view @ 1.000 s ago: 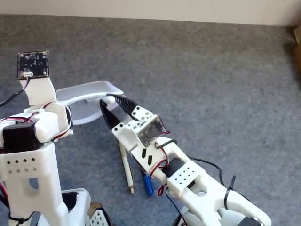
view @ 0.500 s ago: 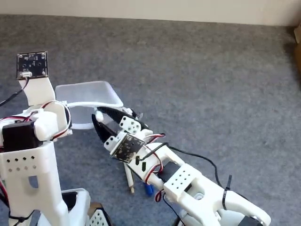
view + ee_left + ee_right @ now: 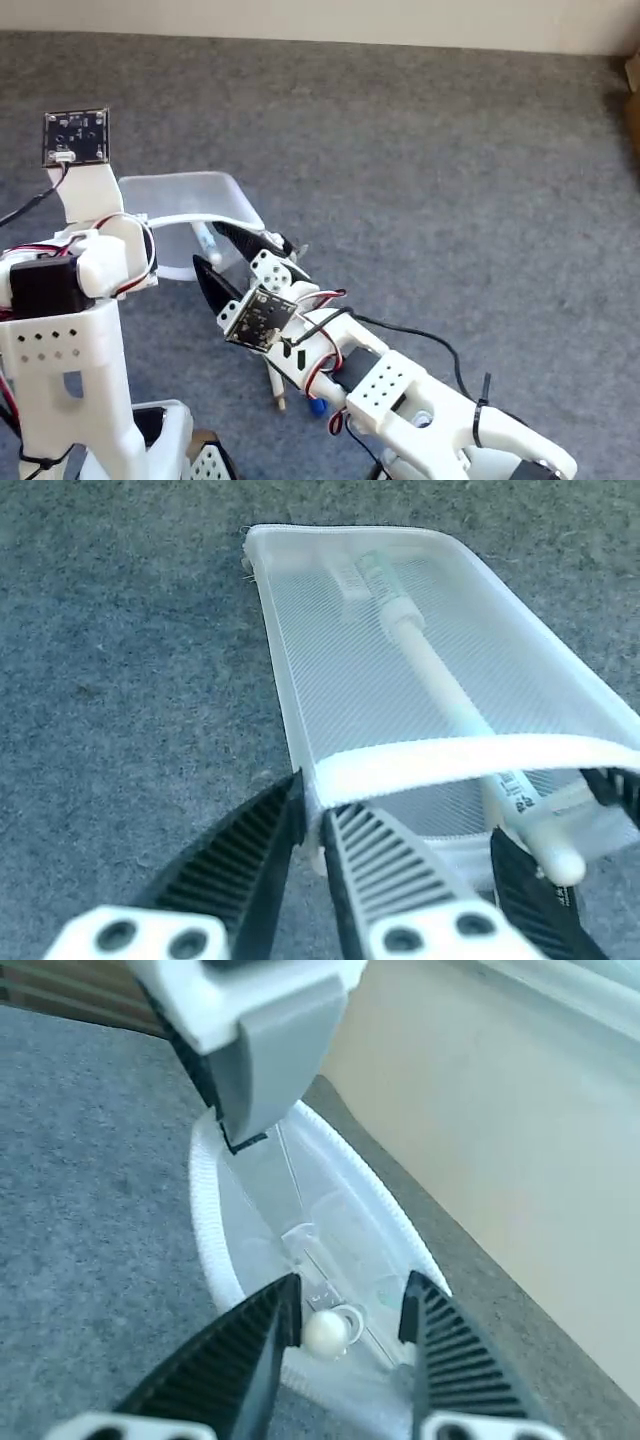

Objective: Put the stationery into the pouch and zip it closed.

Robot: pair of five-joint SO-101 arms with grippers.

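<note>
A translucent mesh pouch [image 3: 340, 660] lies open on the grey carpet. My left gripper [image 3: 312, 802] is shut on its white rim band and holds the mouth up. A white pen [image 3: 430, 670] lies inside along the pouch floor. My right gripper [image 3: 352, 1285] is open at the mouth, fingers on either side of the pen's rounded end [image 3: 325, 1332]. From above, the pouch [image 3: 180, 190] sits beside the left arm [image 3: 90, 270], with the right gripper [image 3: 208, 245] at its near corner. Another white pen [image 3: 272, 380] and a blue-tipped item [image 3: 318, 406] lie on the carpet, partly under the right arm.
Grey carpet [image 3: 450, 180] stretches bare to the right and far side. A pale wall [image 3: 400, 20] runs along the back edge. The left arm's white base [image 3: 70, 400] stands at the near left.
The pouch mouth is still held open. The right gripper has swung down toward the near corner of the pouch, and a white pen now lies inside.
</note>
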